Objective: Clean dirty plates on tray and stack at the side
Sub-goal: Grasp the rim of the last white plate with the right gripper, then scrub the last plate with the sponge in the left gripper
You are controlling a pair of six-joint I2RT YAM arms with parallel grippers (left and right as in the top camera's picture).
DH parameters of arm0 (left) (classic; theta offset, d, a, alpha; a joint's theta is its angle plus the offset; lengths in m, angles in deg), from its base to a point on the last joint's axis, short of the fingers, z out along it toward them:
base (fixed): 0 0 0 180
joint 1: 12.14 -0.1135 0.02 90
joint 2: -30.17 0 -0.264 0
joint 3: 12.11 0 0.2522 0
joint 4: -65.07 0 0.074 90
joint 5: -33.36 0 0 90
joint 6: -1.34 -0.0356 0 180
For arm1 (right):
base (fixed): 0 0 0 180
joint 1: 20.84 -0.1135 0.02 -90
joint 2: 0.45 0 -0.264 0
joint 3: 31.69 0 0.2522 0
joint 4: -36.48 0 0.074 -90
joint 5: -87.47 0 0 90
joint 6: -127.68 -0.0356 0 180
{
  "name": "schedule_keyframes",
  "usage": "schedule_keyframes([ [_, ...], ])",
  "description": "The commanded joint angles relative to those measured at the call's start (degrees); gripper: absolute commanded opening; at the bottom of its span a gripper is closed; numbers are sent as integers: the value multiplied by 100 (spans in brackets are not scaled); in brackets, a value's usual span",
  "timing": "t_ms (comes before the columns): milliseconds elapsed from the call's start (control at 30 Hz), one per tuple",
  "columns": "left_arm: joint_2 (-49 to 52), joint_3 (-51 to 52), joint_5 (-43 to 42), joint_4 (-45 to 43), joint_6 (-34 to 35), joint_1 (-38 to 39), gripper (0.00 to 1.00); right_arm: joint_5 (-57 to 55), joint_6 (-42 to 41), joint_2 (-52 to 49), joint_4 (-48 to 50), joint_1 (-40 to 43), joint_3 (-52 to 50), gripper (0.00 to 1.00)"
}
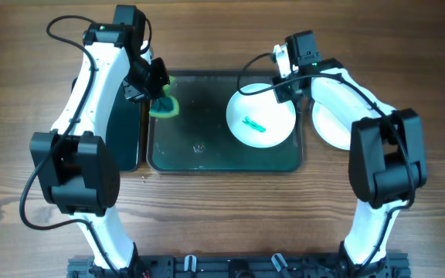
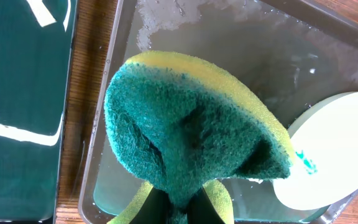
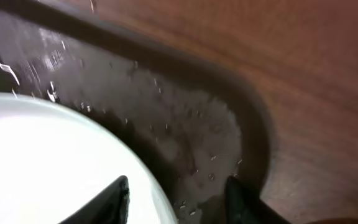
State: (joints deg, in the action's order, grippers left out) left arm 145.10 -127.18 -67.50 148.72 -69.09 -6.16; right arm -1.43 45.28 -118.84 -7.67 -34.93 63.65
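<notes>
**Sponge to the smear**

The left jaws clamp the sponge [image 2: 191, 124] above the tray's [image 1: 199, 158] left end. The right jaws straddle the plate's [image 1: 275, 133] far rim in the tray; whether they pinch it, I cannot tell. Press the yellow face flat on the teal smear [image 1: 253, 123].

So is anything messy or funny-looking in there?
Yes. The plate in the tray has a teal smear in its middle, so it's dirty. The tray is wet, with droplets on its floor. The sponge is squashed into a fold by the left pincer.
</notes>
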Motion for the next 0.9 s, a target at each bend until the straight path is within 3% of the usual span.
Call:
schedule_keyframes([
  [0, -136, -85, -111, 0, -118, 28, 4, 501, -184, -271, -286, -9, 24, 40],
  [167, -136, -85, -111, -2, -118, 28, 4, 1473, -1093, -302, -927, -20, -59, 5],
  [300, -133, -81, -111, -4, -116, 28, 4, 2341, -3652, -302, -1386, -168, -59, 4],
  [400, -129, 26, -114, -90, -116, 107, 4, 1926, -4374, -313, -1207, -575, -61, 4],
  [667, 74, 1043, -133, -1327, 94, 955, 4, 1628, -4671, -313, -970, -1019, -59, 5],
  [867, 977, 1080, -133, -1530, 433, 1108, 4, 1628, -4610, -315, -968, -1019, -61, 4],
])
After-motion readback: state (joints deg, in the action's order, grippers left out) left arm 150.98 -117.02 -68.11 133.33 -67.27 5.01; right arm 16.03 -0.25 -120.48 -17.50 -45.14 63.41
